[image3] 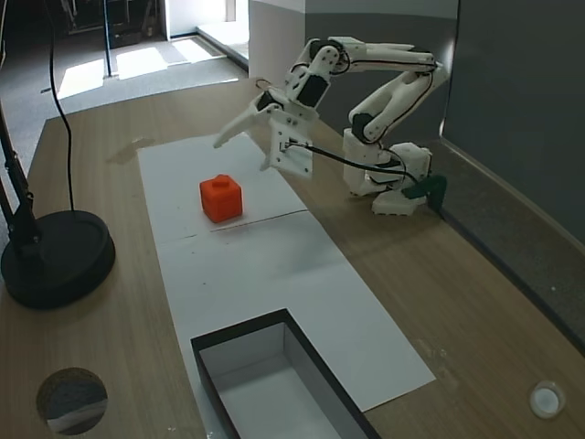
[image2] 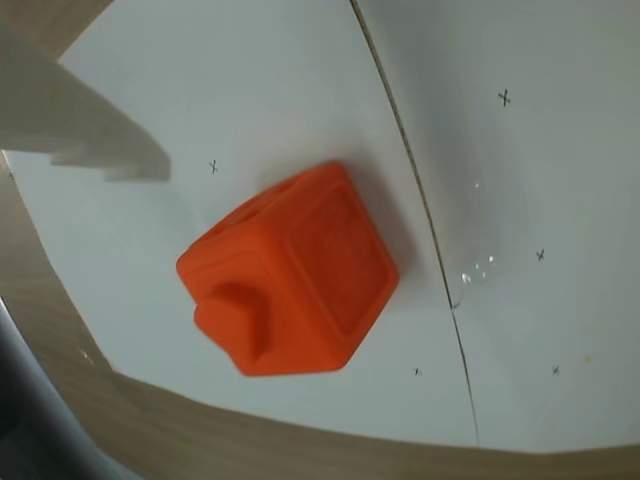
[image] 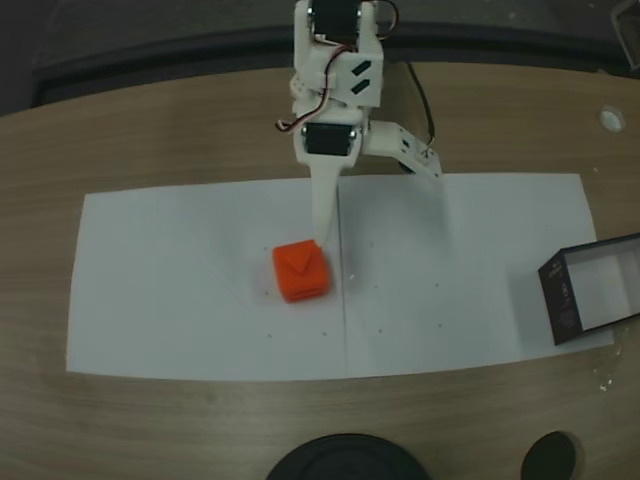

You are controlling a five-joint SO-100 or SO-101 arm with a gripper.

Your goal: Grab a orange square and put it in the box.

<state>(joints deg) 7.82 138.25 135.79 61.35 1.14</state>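
Since the orange square (image: 301,271) sits free on the white paper (image: 180,290) near the sheet seam, nothing is gripping it yet; it rests flat, raised triangular nub up, and in a fixed view (image3: 221,198) it stands alone on the sheet. Wrist view has it (image2: 290,270) close under the camera, tilted in frame, nub facing lower left.

Gripper (image: 375,210) is spread wide: one long white finger reaches down to just behind the cube in that fixed view, the wrist camera's mount is angled off to the right. In another fixed view (image3: 265,151) the fingers hang above the paper just beyond the cube, clearly off its faces. Wrist view catches one finger (image2: 90,125) at upper left, apart from the cube. Reads as pre-grasp: jaws held wide to straddle it, though the cube looks offset toward one finger rather than centred.

Box (image3: 274,384) lies well apart, at the far end of the paper from the cube, half over the sheet edge; black walls, pale inside, nothing in it as far as visible. In a fixed view it is at the right edge (image: 595,290).

Wooden table (image3: 475,302) under all; black lamp base (image3: 55,258) off to the side, out of the transfer path.
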